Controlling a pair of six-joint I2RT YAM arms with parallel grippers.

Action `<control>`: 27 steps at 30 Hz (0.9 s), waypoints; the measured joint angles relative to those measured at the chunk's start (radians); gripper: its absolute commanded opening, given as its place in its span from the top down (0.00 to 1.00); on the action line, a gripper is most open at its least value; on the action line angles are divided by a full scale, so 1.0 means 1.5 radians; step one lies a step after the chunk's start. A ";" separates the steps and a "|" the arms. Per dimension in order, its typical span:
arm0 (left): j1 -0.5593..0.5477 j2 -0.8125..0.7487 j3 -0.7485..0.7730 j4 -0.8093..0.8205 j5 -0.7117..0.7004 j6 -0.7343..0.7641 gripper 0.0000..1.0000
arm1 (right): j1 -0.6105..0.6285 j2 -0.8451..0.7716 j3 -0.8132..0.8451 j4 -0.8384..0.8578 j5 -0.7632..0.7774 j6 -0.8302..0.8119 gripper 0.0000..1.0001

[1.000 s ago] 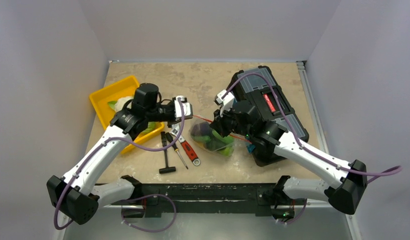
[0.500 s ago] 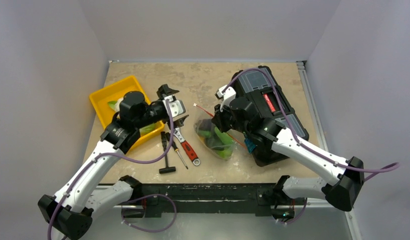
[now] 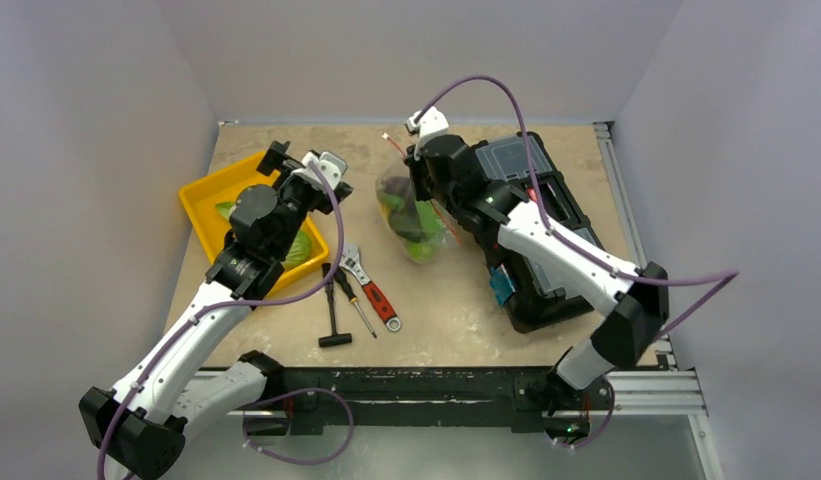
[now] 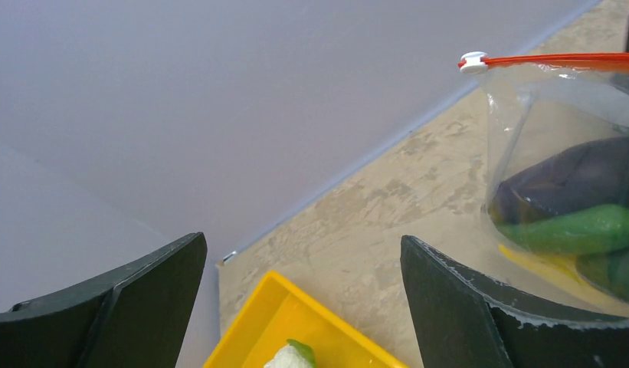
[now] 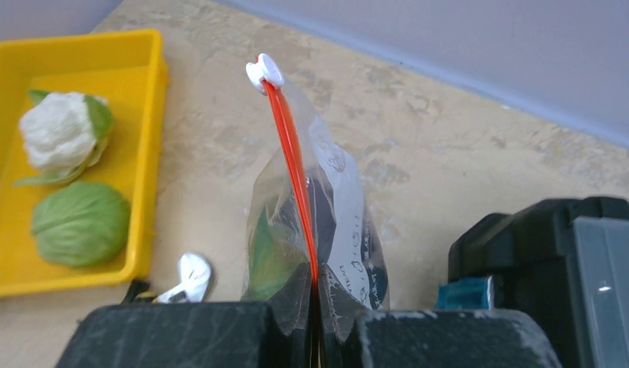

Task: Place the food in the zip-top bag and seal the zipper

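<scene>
Right gripper (image 5: 315, 326): jaws pressed together on the red-orange zipper (image 5: 293, 157), partway along it. The strip runs away from the jaws as one line to a white slider (image 5: 265, 73) at its far tip.

Zip-top bag (image 5: 343, 230): clear and crinkly, hanging below that strip over the far middle of the table (image 3: 446, 310), just left of the toolbox. Its bottom seems to touch the tabletop, though no view settles this.

Contents, seen through the plastic: dark purple eggplant (image 4: 564, 180) uppermost, a green piece (image 4: 583, 228) beneath it, a yellow piece (image 4: 537, 264) lowest, and more green at the frame edge.

Left gripper (image 4: 302, 249): fingers spread wide with nothing between them. It is held over the far end of the yellow tray, with the bag off to its right and apart from it.

Tabletop, near edge outward:
- T-handle key (image 3: 329, 305), black, crossbar toward the arm bases.
- Screwdriver (image 3: 356, 300), just right of the key.
- Red-handled adjustable wrench (image 3: 378, 300), beside the screwdriver, head pointing away.
- Black toolbox (image 3: 536, 305), right side, lid down; the right arm reaches across it.
- Yellow tray (image 3: 199, 200), left side. It holds a round pale-green cabbage (image 5: 81, 222) and, farther back, a white cauliflower (image 5: 62, 132) with green leaves.
</scene>
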 measured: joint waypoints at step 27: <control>0.009 -0.023 -0.013 0.075 -0.189 -0.016 0.02 | 0.040 0.650 0.549 -0.061 0.117 -0.172 0.50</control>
